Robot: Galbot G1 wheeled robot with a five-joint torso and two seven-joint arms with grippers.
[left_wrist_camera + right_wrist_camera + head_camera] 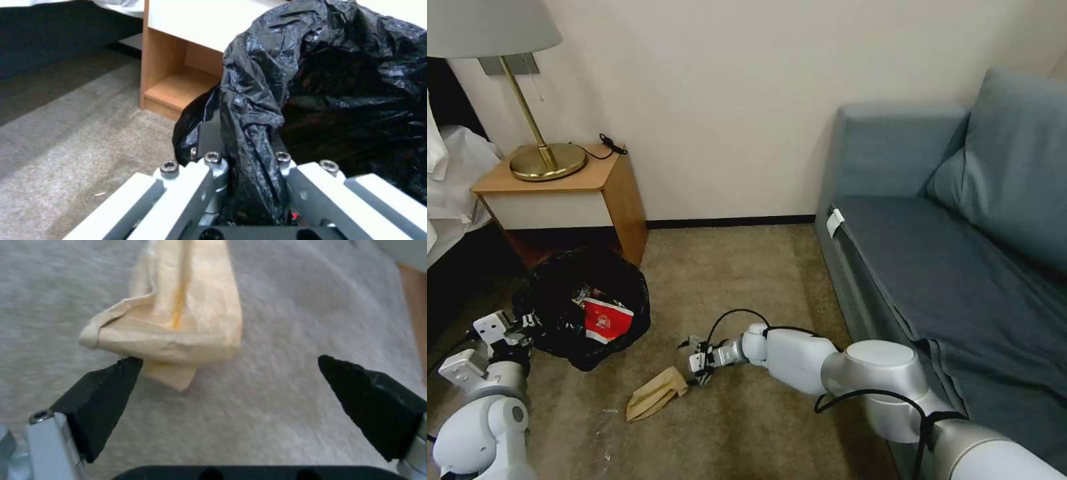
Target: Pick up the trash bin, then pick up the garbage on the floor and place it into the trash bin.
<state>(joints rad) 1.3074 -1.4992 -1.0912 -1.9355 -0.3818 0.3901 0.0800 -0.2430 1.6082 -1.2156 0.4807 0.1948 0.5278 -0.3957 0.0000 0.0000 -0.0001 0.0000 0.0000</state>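
Tan and crumpled, the paper bag (656,394) lies on the carpet (747,280) in the lower middle of the head view, just left of the right gripper (692,363). From the right wrist, the bag (175,311) stretches away from the gripper (230,364), its near end between the two black fingertips (106,386). One tip touches the bag's crumpled corner; the other stands well clear over bare carpet (289,323), so the jaws are spread wide and grip nothing.

Left of the paper bag in the head view sits the trash bin (587,307), covered by its black plastic liner. Inside it lies a crushed red-and-white paper cup (606,320), with some other litter beside it that is too dark to make out. The left gripper (517,323) sits at the bin's left edge, in the lower left of the frame. In the left wrist view, its fingers (200,180) are closed on a bunched fold of the black liner (253,133) at the rim.

Behind the bin stands a wooden side table (570,193) carrying a brass lamp (540,150), and a blue-grey sofa (960,233) fills the right side of the frame.
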